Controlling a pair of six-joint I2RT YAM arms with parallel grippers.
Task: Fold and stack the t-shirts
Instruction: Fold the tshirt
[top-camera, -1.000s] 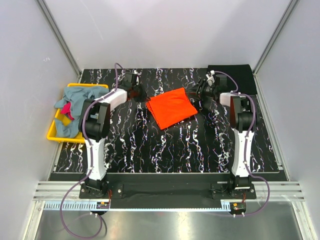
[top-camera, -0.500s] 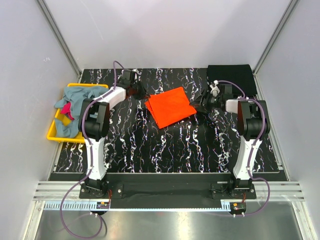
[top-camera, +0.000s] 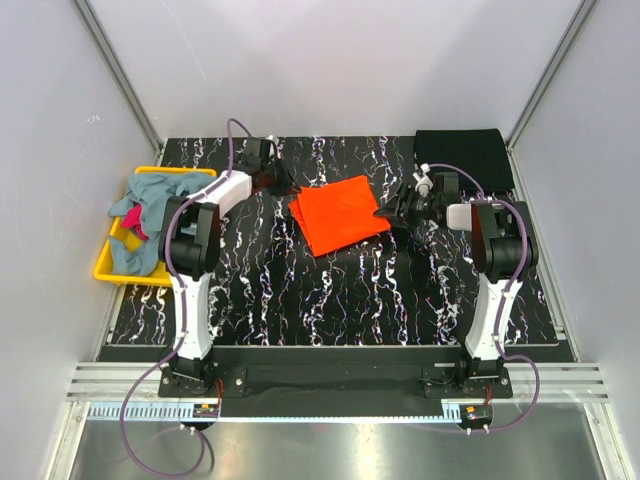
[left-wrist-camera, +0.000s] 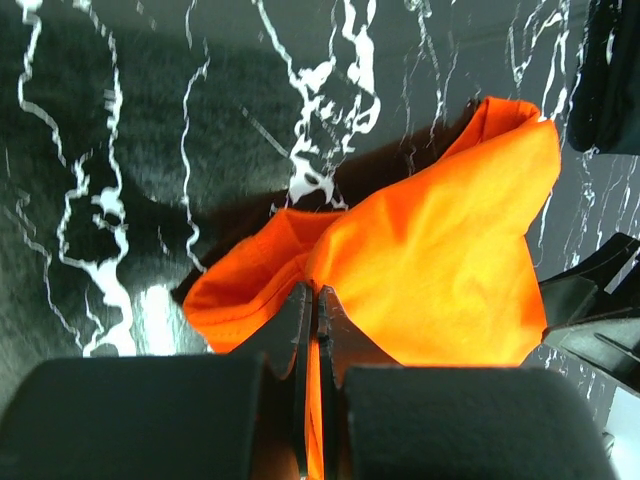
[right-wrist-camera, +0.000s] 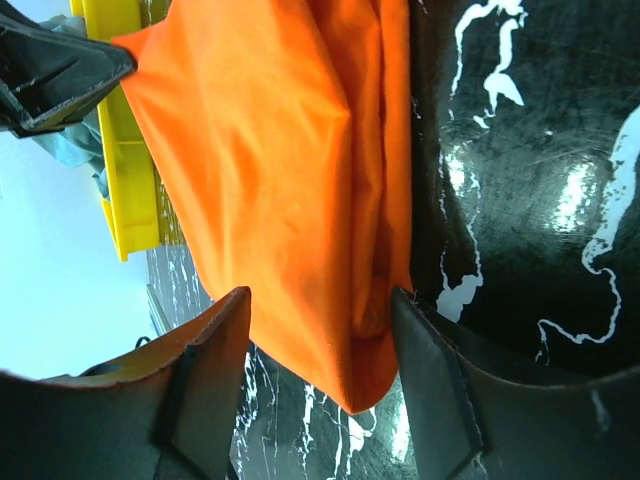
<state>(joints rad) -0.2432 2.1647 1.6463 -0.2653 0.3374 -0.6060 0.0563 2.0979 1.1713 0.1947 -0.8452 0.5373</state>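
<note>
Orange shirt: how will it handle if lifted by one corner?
Likely floppy: the orange shirt sags and creases where the left tool pinches its edge. Probably light, since the thin layers bunch up there. Pushed, it would likely wrinkle rather than slide whole.

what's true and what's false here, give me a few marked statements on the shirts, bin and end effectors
1. The orange shirt lies on the table, outside the bin. True.
2. The left end effector is open. False: it is shut on the orange shirt's edge.
3. The black shirt sits in the bin. False: it lies at the table's far right corner.
4. The right end effector is open, its fingers either side of the orange shirt's corner. True.
</note>
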